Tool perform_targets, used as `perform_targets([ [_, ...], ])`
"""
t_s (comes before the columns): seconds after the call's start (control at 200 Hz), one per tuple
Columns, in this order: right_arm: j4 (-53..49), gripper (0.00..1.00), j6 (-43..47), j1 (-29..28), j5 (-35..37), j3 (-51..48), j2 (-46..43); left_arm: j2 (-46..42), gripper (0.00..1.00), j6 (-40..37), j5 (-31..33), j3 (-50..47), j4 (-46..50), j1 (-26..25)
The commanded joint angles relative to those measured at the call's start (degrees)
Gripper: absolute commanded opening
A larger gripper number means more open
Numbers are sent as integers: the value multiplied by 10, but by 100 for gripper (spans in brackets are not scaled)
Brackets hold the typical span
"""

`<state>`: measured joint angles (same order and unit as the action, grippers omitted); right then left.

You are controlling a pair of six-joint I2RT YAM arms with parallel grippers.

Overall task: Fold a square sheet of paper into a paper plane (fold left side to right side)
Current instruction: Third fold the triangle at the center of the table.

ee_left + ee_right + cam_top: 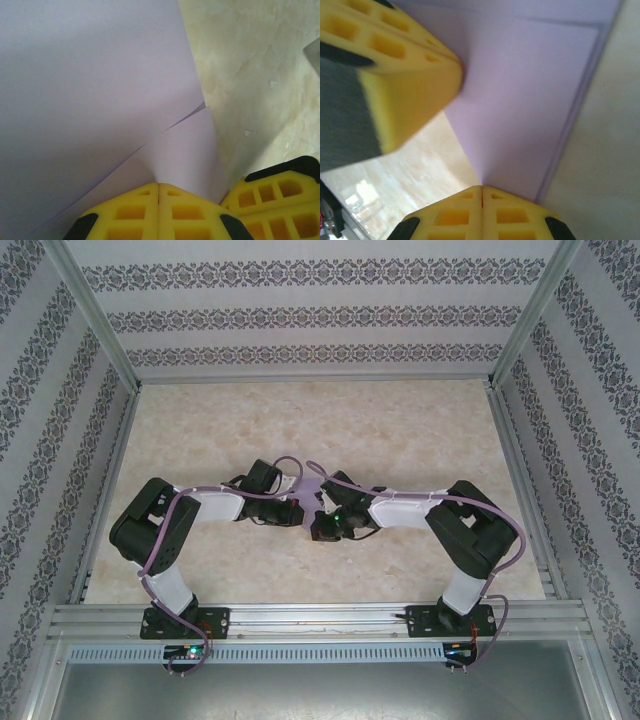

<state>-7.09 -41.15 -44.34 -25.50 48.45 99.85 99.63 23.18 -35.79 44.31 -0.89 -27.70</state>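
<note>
Marbled table (420,430), lilac paper (90,75) — creased, pinched

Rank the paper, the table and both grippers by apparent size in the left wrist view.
1. paper
2. table
3. left gripper and right gripper: alike; nearness to the camera makes ranking unsure.

The far half of the bench (330,415) lies bare from wall to wall, and a bare pocket sits between the forearms and the near aluminium rail (320,617). Outside each elbow only a narrow strip is left. The middle is crowded: the left gripper (159,192) and right gripper (482,196), each with fingers pressed together on the lilac paper sheet (90,90), meet there, the right fingers (280,192) just beside the left ones. Purple cables (288,462) arch over the wrists. Patterned walls (300,315) close three sides.
</note>
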Motion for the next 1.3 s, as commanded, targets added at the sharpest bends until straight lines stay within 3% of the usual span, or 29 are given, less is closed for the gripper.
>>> perform_targets([
  [0.0,-8,0,-13,4,12,-29,-9,24,0,5,81,-4,60,1],
  [0.46,2,0,2,48,-6,-110,-130,39,0,46,80,16,45,1],
  [0.645,23,25,45,120,-11,-119,-185,37,0,89,75,11,13,-6],
  [0.79,38,35,96,160,-17,-108,-185,41,0,108,62,20,-9,-13],
  [0.969,61,39,145,170,-23,-74,-155,23,14,110,44,48,-20,-14],
  [1.194,71,44,182,164,-38,-26,-100,-45,31,49,84,98,70,-7],
  [1.299,74,45,201,156,-49,-1,-70,-80,34,42,98,90,81,10],
])
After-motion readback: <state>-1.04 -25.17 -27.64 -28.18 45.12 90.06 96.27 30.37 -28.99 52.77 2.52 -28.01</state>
